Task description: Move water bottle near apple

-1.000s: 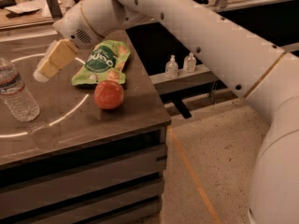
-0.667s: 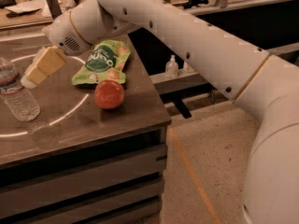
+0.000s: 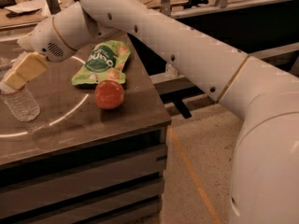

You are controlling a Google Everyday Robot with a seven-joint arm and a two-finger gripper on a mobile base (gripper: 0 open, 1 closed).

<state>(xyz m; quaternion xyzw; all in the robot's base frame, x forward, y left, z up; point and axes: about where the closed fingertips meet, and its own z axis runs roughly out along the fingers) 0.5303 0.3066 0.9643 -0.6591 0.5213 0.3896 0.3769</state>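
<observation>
in the camera view the white arm (image 3: 163, 36) reaches from the right across the dark wooden table (image 3: 93, 129), and its pale yellow gripper (image 3: 17, 76) sits at the far left, right at the side of the water bottle (image 3: 21, 104) and covering its label, though whether it is released or clamped on the bottle i cannot tell. the bottle stands upright near the table's left edge, well apart from the apple (image 3: 109, 94), which rests near the middle just in front of a green snack bag (image 3: 103, 62) lying flat.
</observation>
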